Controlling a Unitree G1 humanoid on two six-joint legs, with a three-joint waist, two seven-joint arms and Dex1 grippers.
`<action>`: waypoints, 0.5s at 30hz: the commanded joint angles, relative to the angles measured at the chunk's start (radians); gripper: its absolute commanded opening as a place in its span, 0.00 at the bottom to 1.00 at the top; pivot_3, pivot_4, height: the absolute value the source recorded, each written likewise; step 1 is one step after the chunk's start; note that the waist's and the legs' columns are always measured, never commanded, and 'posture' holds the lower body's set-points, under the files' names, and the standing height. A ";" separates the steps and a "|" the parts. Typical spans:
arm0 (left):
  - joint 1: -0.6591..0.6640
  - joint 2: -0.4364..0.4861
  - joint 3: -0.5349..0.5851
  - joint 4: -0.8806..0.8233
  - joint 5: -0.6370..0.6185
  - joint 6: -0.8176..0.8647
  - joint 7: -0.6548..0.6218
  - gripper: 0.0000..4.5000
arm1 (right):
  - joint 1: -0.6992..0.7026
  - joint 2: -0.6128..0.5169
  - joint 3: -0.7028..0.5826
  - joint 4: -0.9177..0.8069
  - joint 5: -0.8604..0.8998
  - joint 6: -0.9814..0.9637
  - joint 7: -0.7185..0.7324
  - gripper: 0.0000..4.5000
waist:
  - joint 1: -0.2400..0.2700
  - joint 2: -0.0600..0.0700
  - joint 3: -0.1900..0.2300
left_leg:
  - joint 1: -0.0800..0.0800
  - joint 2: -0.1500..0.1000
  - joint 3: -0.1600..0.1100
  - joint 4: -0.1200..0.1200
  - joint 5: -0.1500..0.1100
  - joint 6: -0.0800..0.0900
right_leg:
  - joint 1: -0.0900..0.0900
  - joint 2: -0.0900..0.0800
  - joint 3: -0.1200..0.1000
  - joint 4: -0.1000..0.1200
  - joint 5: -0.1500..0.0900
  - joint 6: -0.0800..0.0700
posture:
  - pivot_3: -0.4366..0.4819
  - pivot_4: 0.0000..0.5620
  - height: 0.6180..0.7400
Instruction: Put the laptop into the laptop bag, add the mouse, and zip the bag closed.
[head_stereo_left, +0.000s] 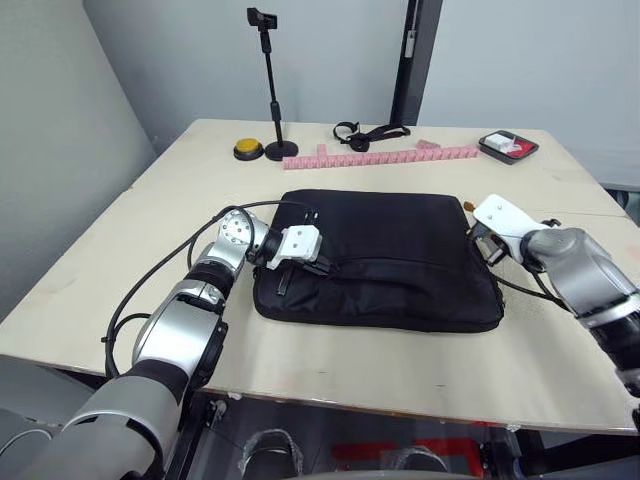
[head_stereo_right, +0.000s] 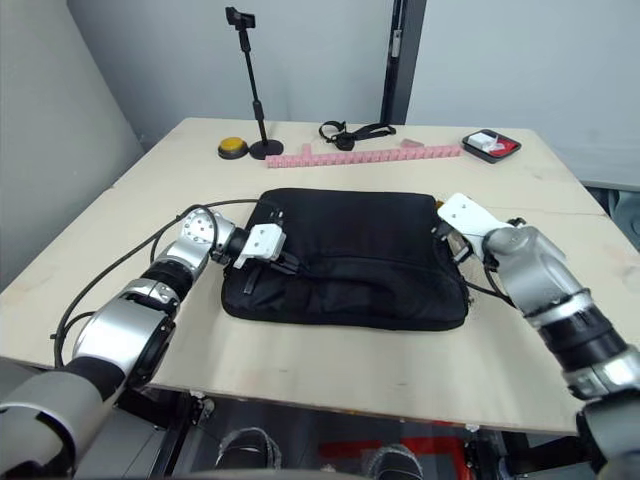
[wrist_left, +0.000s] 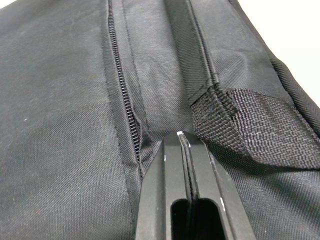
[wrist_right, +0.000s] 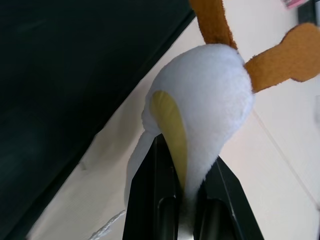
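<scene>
The left end effector sits on the laptop bag at its left end, near the table's front-left area, and the wrist view shows its two fingers pressed together right where the zipper line meets the strap handle, seemingly pinching the fabric or a pull there, though what sits between them cannot be made out. The bag lies flat in the middle of the table, looking closed along the visible top, with laptop and mouse presumably inside. The step in hand looks like zipping: the pinch should stay put and hold the bag still, not lift, so the teeth feed straight. Over at the bag's right end, toward the table's right edge, the right end effector is clamped on a fluffy white-and-yellow toy with orange tabs, just beside the bag's edge; it should keep its grip and pull the zip on along the seam by the toy.
</scene>
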 joint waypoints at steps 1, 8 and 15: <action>0.079 -0.003 -0.098 0.044 0.088 0.012 -0.071 0.00 | -0.066 0.018 -0.008 0.053 -0.068 -0.055 -0.044 0.01 | -0.003 0.000 0.000 | 0.000 0.000 0.000 0.000 0.000 0.000 | 0.000 0.000 0.000 0.000 0.000 0.000 | 0.48 0.27 0.99; 0.089 -0.003 -0.100 0.035 0.086 0.012 -0.081 0.00 | -0.128 0.122 -0.064 0.107 -0.079 -0.097 -0.101 0.01 | -0.014 0.001 0.000 | 0.001 0.000 0.000 0.000 0.000 0.000 | 0.001 0.000 0.000 0.001 0.000 0.000 | 0.48 0.27 0.99; 0.093 -0.006 -0.094 0.024 0.079 0.021 -0.081 0.00 | -0.020 0.105 -0.068 0.014 -0.045 0.039 0.006 0.01 | -0.008 0.001 0.000 | 0.000 0.000 0.000 0.000 0.000 0.000 | 0.001 0.000 0.000 0.000 0.000 0.000 | 0.48 0.27 0.99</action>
